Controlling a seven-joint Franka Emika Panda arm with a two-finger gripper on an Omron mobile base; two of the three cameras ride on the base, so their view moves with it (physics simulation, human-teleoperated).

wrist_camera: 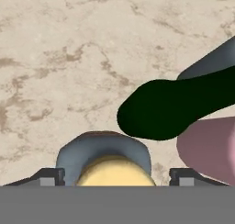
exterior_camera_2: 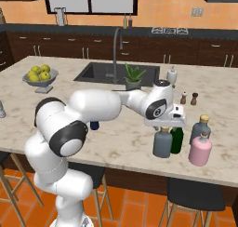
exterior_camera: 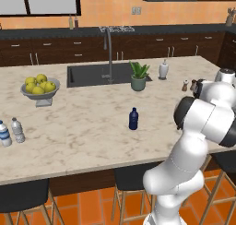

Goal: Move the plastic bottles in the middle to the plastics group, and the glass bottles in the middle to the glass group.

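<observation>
- The gripper (exterior_camera_2: 165,125) is seen in the right base view directly over the squat grey bottle (exterior_camera_2: 162,143), at its tan cap (wrist_camera: 114,171), near the right front edge of the counter (exterior_camera: 92,122).
- In the hand view the cap is centred between the two fingertips (wrist_camera: 48,176), one tip on each side, with a little space left either side; the jaws are spread. Whether the bottle has just been let go or is about to be taken cannot be told.
- The bottle stands upright, so its long axis runs straight along the gripper's line of sight: any move from here is judged to be straight up or down that axis.
- The green wine bottle (exterior_camera_2: 177,139) stands just beside and behind the grey one; the pink bottle (exterior_camera_2: 200,149) and the second grey-blue bottle (exterior_camera_2: 201,128) are close on the right. All four are gathered as the glass group.
- A sideways drift is judged risky, since the wine bottle's dark body (wrist_camera: 174,108) and the pink one crowd the right of the hand view.
- The navy bottle (exterior_camera: 133,119) is left alone mid-counter, well apart to the left of the gripper.
- The water bottles (exterior_camera: 11,132) stand at the far left edge; the navy bottle lies between them and the gripper.
</observation>
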